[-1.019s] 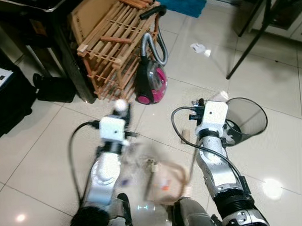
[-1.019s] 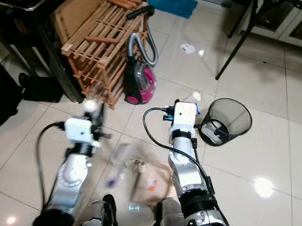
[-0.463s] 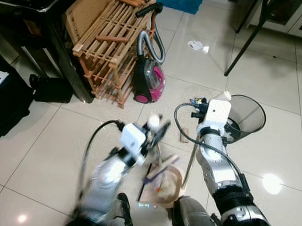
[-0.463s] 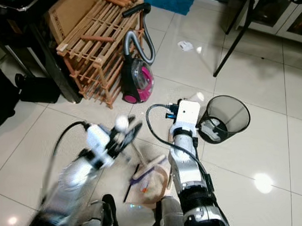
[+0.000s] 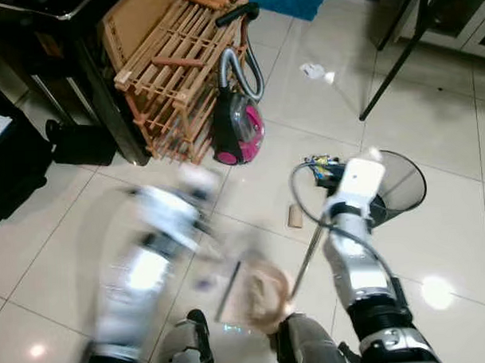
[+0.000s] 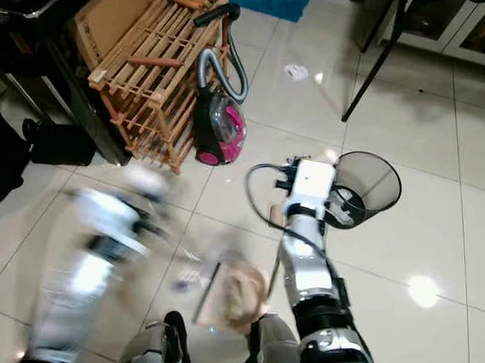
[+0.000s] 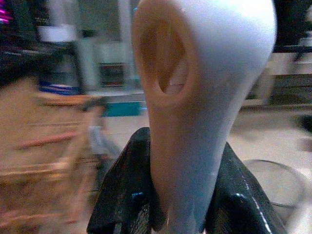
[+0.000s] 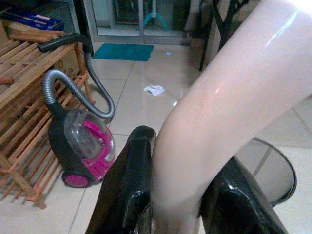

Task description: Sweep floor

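A pale plastic handle (image 7: 204, 97) is gripped between the two black fingers (image 7: 126, 195) of the left gripper (image 7: 180, 204), the handle's oval hanging hole seen near its tip. In the head views the left arm (image 5: 146, 268) is rendered as a motion-blurred streak on the robot's left side, above white floor tiles (image 5: 61, 243).

A second pale, glossy handle (image 8: 229, 107) is clamped by the right gripper (image 8: 180, 204), its black fingers (image 8: 131, 185) pressed against both sides. The right arm (image 5: 356, 249) is held out over the floor, with a thin shaft (image 5: 309, 251) running from near it down toward a tan dustpan (image 5: 258, 288) lying on the tiles between the two arms, close to the robot's feet. A dark bar-shaped piece (image 5: 227, 280) is seen just beside the dustpan on its left edge; whether it belongs to a broom cannot be told through the blur.

A small tan scrap (image 5: 295, 216) lies on the tiles near the right arm, and a crumpled white scrap (image 5: 312, 70) lies farther off. A black mesh wastebasket (image 5: 404, 188) stands just beside the right wrist. A pink and black canister vacuum (image 5: 240, 127) with a grey hose rests against a tilted wooden slatted rack (image 5: 171, 68). A teal mat (image 5: 288, 1) is visible at the far edge. No brand name or writing can be read anywhere.
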Controlling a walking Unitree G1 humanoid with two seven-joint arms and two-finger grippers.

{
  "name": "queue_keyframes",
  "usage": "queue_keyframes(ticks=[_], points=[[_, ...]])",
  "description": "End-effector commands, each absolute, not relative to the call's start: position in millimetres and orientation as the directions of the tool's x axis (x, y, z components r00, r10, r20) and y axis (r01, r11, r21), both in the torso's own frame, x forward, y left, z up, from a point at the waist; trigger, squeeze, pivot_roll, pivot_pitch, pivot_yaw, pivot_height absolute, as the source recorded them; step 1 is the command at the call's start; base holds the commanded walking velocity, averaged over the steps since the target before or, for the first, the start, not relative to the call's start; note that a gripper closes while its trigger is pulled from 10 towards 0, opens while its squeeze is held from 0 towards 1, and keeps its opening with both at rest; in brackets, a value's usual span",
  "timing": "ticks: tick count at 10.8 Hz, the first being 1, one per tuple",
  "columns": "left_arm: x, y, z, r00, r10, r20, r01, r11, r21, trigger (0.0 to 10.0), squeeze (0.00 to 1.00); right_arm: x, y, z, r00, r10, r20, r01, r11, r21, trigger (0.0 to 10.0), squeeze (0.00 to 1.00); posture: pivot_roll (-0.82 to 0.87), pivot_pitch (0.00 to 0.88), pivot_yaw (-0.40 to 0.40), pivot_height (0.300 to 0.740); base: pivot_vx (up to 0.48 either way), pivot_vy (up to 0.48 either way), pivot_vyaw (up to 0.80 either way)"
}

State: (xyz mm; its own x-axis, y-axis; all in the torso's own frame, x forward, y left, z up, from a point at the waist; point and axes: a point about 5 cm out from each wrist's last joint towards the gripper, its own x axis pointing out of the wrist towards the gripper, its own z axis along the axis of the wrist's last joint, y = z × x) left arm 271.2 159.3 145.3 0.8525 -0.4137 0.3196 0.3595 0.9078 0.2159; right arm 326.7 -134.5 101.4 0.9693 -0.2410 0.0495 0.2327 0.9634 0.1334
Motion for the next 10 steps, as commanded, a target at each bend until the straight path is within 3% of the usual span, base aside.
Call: queue_keyframes(ticks=[1, 3, 4, 5, 7, 10], points=[[270.2, 166.5, 159.7, 0.856, -0.371, 0.361, 0.320, 0.927, 0.195, 10.0, 0.00, 324.4, -139.8, 102.7, 0.965, -0.257, 0.052, 0.245, 0.955, 0.169, 10.0, 0.00, -0.03, 0.258, -0.029, 0.740, 0.000, 0.000, 0.00], [275.5, 199.6, 182.7, 0.899, -0.248, 0.361, 0.182, 0.962, 0.206, 10.0, 0.00, 326.2, -152.8, 111.8, 0.954, -0.293, 0.065, 0.272, 0.937, 0.221, 10.0, 0.00, -0.01, 0.235, -0.028, 0.740, 0.000, 0.000, 0.00], [277.1, 214.0, 184.3, 0.933, -0.212, 0.289, 0.130, 0.952, 0.279, 10.0, 0.00, 330.1, -159.9, 125.4, 0.946, -0.312, 0.089, 0.279, 0.922, 0.270, 10.0, 0.00, 0.00, 0.214, -0.024, 0.740, 0.000, 0.000, 0.00], [274.6, 216.9, 181.4, 0.942, -0.203, 0.268, 0.118, 0.947, 0.300, 10.0, 0.00, 332.2, -162.7, 134.3, 0.943, -0.314, 0.109, 0.271, 0.916, 0.294, 10.0, 0.00, 0.00, 0.202, -0.020, 0.740, 0.000, 0.000, 0.00], [266.4, 215.7, 170.3, 0.966, -0.145, 0.213, 0.076, 0.950, 0.301, 10.0, 0.00, 338.2, -171.9, 183.3, 0.941, -0.268, 0.206, 0.189, 0.923, 0.336, 10.0, 0.00, -0.01, 0.158, -0.006, 0.740, 0.000, 0.000, 0.00], [267.8, 188.8, 160.9, 0.975, -0.155, 0.157, 0.112, 0.961, 0.253, 10.0, 0.00, 332.6, -189.7, 238.7, 0.912, -0.226, 0.343, 0.135, 0.953, 0.271, 10.0, 0.00, -0.02, 0.119, 0.012, 0.740, 0.000, 0.000, 0.00]])
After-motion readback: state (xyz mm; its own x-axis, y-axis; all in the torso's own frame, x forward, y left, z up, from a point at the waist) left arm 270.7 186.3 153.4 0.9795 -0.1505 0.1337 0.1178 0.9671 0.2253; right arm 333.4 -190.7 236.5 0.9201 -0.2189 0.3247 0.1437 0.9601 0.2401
